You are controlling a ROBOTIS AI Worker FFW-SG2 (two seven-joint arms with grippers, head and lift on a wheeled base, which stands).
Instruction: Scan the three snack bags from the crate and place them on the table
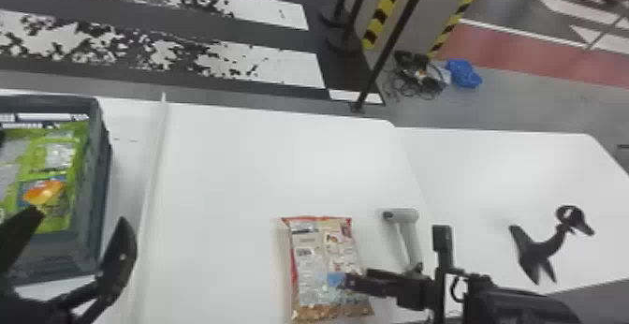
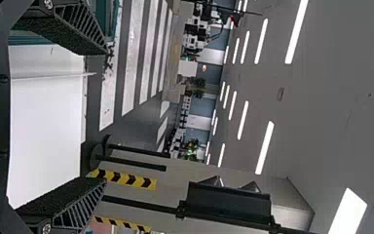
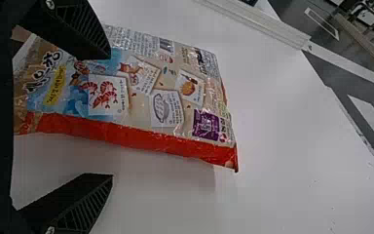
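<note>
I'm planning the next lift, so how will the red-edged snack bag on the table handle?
The snack bag will probably flex, given its wrinkled film. Its glossy surface could be a bit slippery. Lying flat, it seems unlikely to roll.

Head view: high, set back, facing forward and down; takes in the counter (image 1: 234, 168) from near to far, the crate (image 1: 99, 168) at left, floor beyond. Left wrist view: sideways, low, facing out past the far edge to the ceiling (image 2: 321, 83); far room too small to tell, seating perhaps. Shared with head view: counter, striped floor, hazard-striped strips (image 1: 386, 7). Right wrist view: close, slanting down over the snack bag (image 1: 323, 253); bag and counter shared with head view.
</note>
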